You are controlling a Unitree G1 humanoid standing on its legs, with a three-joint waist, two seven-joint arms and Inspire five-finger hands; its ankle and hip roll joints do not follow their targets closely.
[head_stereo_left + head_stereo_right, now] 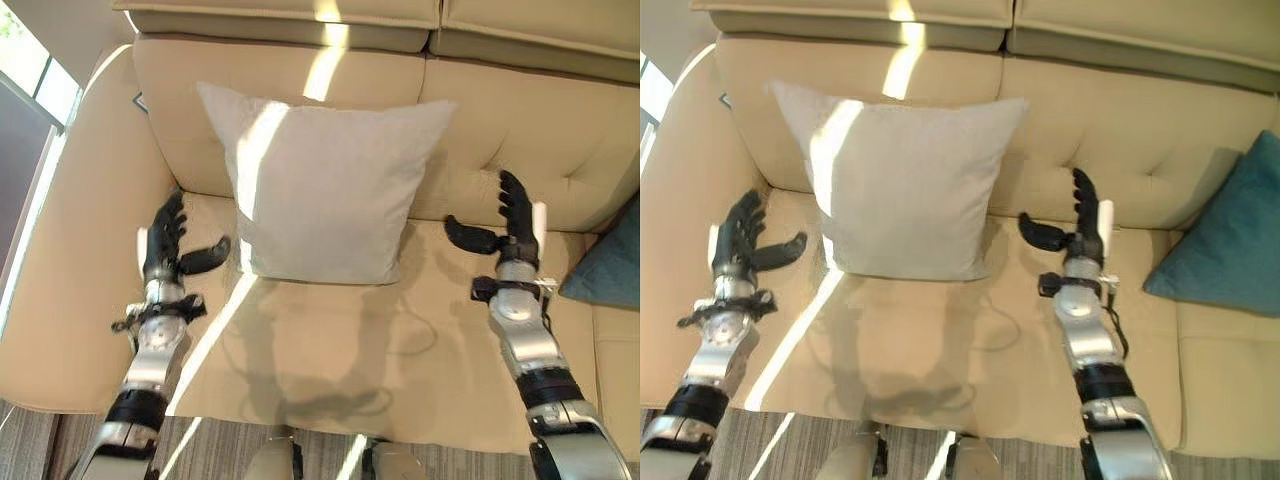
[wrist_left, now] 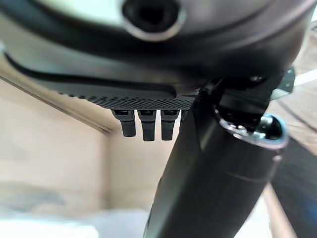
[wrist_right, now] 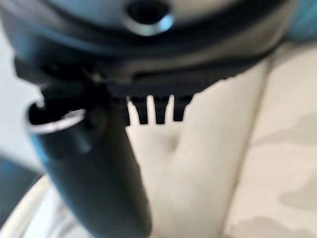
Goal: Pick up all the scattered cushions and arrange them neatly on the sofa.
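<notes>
A pale grey cushion (image 1: 320, 180) stands upright on the beige sofa's seat (image 1: 350, 340), leaning against the backrest. My left hand (image 1: 165, 240) hovers open just left of the cushion's lower corner, thumb pointing toward it, not touching. My right hand (image 1: 512, 225) is open to the right of the cushion, fingers straight, thumb stretched toward it, with a gap between. A teal cushion (image 1: 1230, 240) leans at the sofa's right side. In the wrist views the left hand's fingers (image 2: 143, 126) and the right hand's fingers (image 3: 151, 111) point straight out with nothing held.
The sofa's left armrest (image 1: 70, 250) rises close beside my left arm. Its backrest (image 1: 520, 110) runs across the far side. Striped floor (image 1: 200, 450) shows below the seat's front edge. A sunlit window (image 1: 30, 70) is at the far left.
</notes>
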